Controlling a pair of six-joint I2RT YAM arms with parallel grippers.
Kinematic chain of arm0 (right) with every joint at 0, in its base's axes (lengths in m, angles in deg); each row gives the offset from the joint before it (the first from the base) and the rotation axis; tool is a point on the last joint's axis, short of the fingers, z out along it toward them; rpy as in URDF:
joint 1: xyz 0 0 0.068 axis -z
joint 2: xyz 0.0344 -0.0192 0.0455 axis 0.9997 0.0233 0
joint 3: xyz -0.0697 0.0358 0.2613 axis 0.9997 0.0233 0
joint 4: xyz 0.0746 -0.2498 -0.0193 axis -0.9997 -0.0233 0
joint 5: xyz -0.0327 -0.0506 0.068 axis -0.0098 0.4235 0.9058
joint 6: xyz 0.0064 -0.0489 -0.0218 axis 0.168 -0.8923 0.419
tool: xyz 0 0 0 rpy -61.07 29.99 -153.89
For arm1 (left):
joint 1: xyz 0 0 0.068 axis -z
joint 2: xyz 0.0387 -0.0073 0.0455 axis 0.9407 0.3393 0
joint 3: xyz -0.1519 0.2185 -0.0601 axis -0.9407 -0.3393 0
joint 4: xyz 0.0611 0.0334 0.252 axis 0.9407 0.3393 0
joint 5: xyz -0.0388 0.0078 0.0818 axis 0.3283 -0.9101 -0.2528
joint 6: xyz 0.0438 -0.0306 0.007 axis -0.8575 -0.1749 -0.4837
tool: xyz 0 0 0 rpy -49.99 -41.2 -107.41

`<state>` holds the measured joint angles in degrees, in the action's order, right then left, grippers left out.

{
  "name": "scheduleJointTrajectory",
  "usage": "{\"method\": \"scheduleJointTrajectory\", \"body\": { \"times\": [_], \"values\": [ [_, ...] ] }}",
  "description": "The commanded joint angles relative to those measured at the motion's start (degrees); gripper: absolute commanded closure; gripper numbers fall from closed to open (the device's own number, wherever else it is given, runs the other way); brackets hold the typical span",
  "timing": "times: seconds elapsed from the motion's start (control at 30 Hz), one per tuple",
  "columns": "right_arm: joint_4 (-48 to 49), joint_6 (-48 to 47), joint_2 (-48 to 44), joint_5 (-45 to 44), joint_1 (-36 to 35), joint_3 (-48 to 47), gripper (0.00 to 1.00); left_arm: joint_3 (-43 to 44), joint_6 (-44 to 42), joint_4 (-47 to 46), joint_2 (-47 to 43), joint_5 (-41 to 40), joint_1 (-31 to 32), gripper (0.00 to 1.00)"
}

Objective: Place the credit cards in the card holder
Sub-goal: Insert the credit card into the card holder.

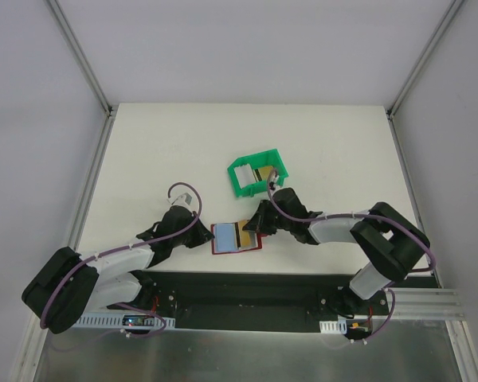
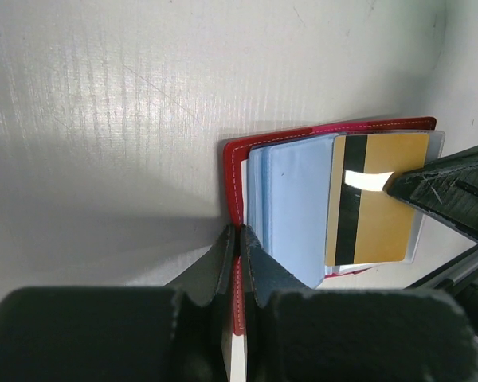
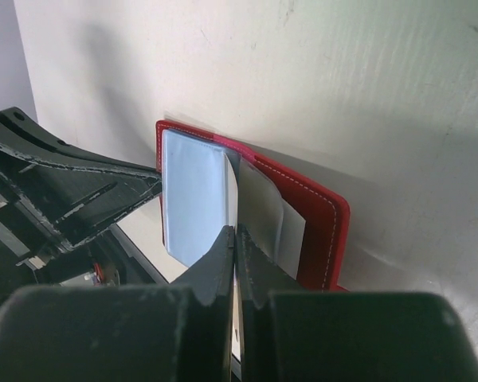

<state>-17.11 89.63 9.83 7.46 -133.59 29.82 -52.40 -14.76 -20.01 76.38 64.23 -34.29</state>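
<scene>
On white table (image 1: 303, 143) | left pincer (image 2: 239, 239) clamps card holder (image 2: 233, 183) | right pincer (image 3: 236, 239) seemingly pinches card (image 2: 382, 231)

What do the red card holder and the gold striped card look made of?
The card holder looks like matte leather or faux leather, given pale stitching along its red edge. Its inner pockets seem translucent plastic. The gold card looks like glossy plastic, showing bright glare.
</scene>
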Motion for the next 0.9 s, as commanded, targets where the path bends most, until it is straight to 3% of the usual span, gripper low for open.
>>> {"method": "scheduleJointTrajectory", "body": {
  "times": [0.0,0.1,0.87],
  "values": [
    [7.30,3.02,0.34,0.16,0.98,2.42,1.00,-1.50,0.57,1.77,-0.55,-0.89,-0.55,1.00],
    [10.99,4.33,-0.53,-0.10,1.07,4.09,1.00,-1.50,0.39,1.94,-0.47,-1.07,-0.55,1.00],
    [11.35,5.57,4.47,2.45,-0.42,3.48,1.00,-0.80,1.36,-0.17,1.20,-0.89,-0.55,1.00]
  ]
}}
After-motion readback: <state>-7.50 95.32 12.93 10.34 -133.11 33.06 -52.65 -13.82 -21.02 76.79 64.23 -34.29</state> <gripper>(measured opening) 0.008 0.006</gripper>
